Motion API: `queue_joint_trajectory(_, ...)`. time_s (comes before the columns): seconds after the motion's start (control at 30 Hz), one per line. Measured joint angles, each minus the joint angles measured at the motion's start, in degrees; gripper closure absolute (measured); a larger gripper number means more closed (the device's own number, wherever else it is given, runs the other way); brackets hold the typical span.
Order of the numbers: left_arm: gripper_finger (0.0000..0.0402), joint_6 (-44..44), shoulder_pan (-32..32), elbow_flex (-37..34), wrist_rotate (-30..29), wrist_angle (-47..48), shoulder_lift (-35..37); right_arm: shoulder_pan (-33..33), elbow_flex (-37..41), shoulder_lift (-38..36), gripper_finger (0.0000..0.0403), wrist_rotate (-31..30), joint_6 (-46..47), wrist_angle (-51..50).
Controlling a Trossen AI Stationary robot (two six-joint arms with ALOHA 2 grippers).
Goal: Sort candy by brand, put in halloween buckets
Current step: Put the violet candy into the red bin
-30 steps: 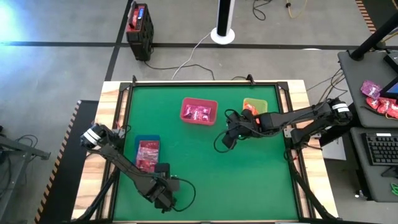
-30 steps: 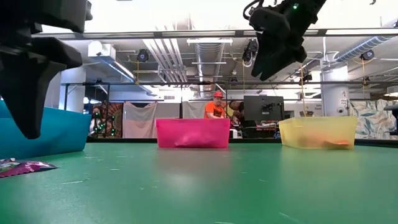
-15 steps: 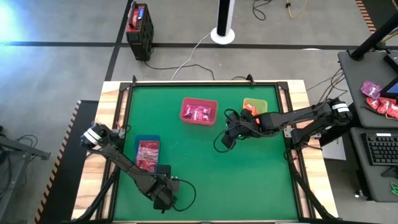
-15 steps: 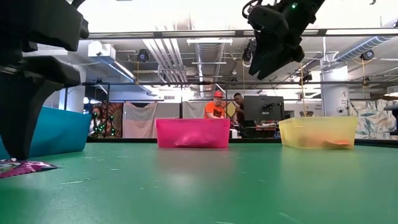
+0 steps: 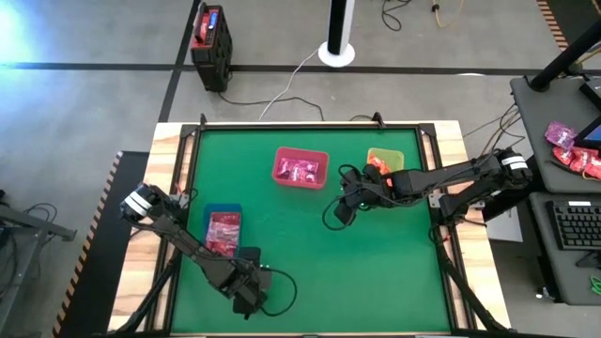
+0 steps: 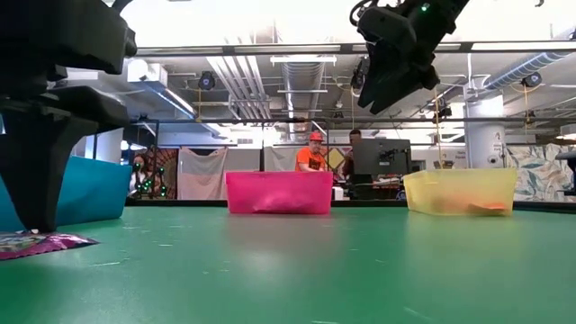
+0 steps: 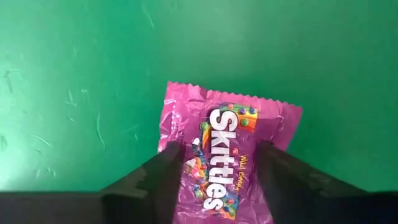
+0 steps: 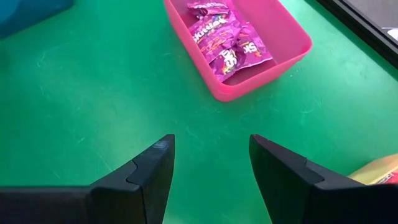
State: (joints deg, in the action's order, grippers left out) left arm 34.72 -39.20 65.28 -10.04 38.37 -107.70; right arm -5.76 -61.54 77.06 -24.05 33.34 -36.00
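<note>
Magenta Skittles packet (image 7: 225, 155) lies flat on the green mat just beside the blue bin (image 5: 223, 212), the left gripper's (image 7: 217, 171) parted fingers straddling it, not yet clamped. Right gripper (image 8: 208, 163) hovers open and empty between the pink bin (image 8: 273, 59) and lime bin (image 5: 385, 158).

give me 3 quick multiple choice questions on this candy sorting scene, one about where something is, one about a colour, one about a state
1. Where is the left hand?
A. over the pink bin
B. down at a Skittles packet on the mat
C. off the table

2. What colour is the bin nearest the left arm?
A. blue
B. white
C. black

3. How does the right hand stand?
A. shut on a packet
B. open and empty
C. inside the yellow-green bin

Answers:
1. B: in the left wrist view its fingers straddle the purple Skittles packet lying flat.
2. A: it shows blue in the high view.
3. B: the right wrist view shows spread fingers over bare green mat, short of the pink bin.
</note>
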Motion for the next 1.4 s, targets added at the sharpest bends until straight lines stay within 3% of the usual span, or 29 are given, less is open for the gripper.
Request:
queue_joint_trajectory(0.33,0.0354,-1.35,0.09,0.04,-3.61,-0.14,-0.18,0.00,0.05,0.00,0.0202,0.00,-0.61,0.45)
queue_joint_trajectory(0.5,0.0398,-1.78,-0.02,1.50,-8.28,3.42,0.11,0.00,0.11,0.00,0.0202,0.00,-0.60,0.56)
queue_joint_trajectory(0.77,0.0373,-9.44,-2.74,6.14,-19.78,12.73,4.61,0.00,1.20,0.00,0.0202,0.00,-0.55,1.33)
queue_joint_trajectory(0.83,0.0373,-12.14,-3.22,5.90,-18.35,12.24,6.57,0.00,1.89,0.00,0.0202,0.00,-0.50,2.11)
queue_joint_trajectory(0.97,0.0395,-14.79,-3.22,3.40,-7.28,10.32,7.95,0.00,3.67,0.00,0.0202,0.00,-0.57,4.27)
queue_joint_trajectory(1.07,0.0395,-14.49,-3.11,3.18,-11.09,8.35,7.72,0.00,4.63,0.00,0.0202,0.00,-0.56,5.48)
queue_joint_trajectory(1.2,0.0367,-13.08,-2.20,3.08,-12.52,6.90,5.65,0.02,4.83,0.00,0.0202,-0.01,-0.55,5.57)
queue_joint_trajectory(1.4,0.0298,-10.41,1.41,-0.13,-4.37,4.28,5.26,0.02,4.83,0.00,0.0202,0.00,-1.47,7.17)
